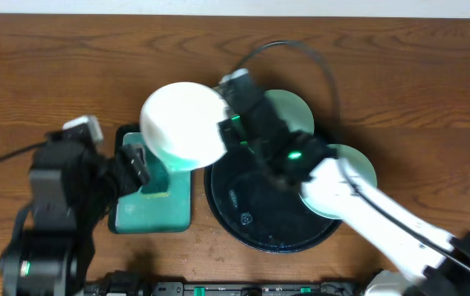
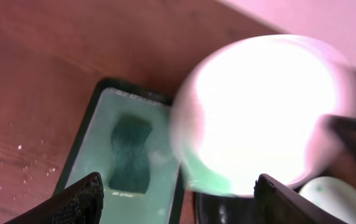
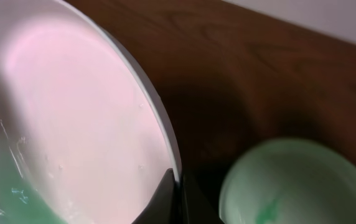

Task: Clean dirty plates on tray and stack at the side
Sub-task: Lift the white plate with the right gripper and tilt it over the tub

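1. Plates, overhead view: one small round white plate (image 1: 182, 123), green-tinged at its near edge, is held above the brown wooden table (image 1: 54, 66). It covers the far right corner of the rectangular green tray (image 1: 149, 215) and the far left rim of the large round glossy black tray (image 1: 255, 214).
2. Same view, the right gripper (image 1: 225, 125) is clamped on the white plate's right edge. Its white arm runs in from the near right.
3. Same view, two pale mint plates: one (image 1: 297, 111) at the black tray's far rim, one (image 1: 362, 164) at its right rim. Both are partly hidden by the arm, and I cannot tell whether they lie inside the rim.
4. Same view, the left gripper (image 1: 134, 164) is over the green tray's far end, just left of the white plate, and holds nothing.
5. Left wrist view: the left gripper (image 2: 184, 202) has its fingers (image 2: 81, 199) spread wide and empty. The white plate (image 2: 265, 112) is glaring and blurred, far right. A dark teal sponge (image 2: 130, 152) lies in the green tray (image 2: 94, 137). One pale mint plate (image 2: 330, 196) shows at the near right.
6. Right wrist view: the right gripper (image 3: 175, 190) pinches the rim of the tilted white plate (image 3: 72, 112), which has a green film at its lower left. One pale mint plate (image 3: 296, 180) with a small teal smear lies to the right.
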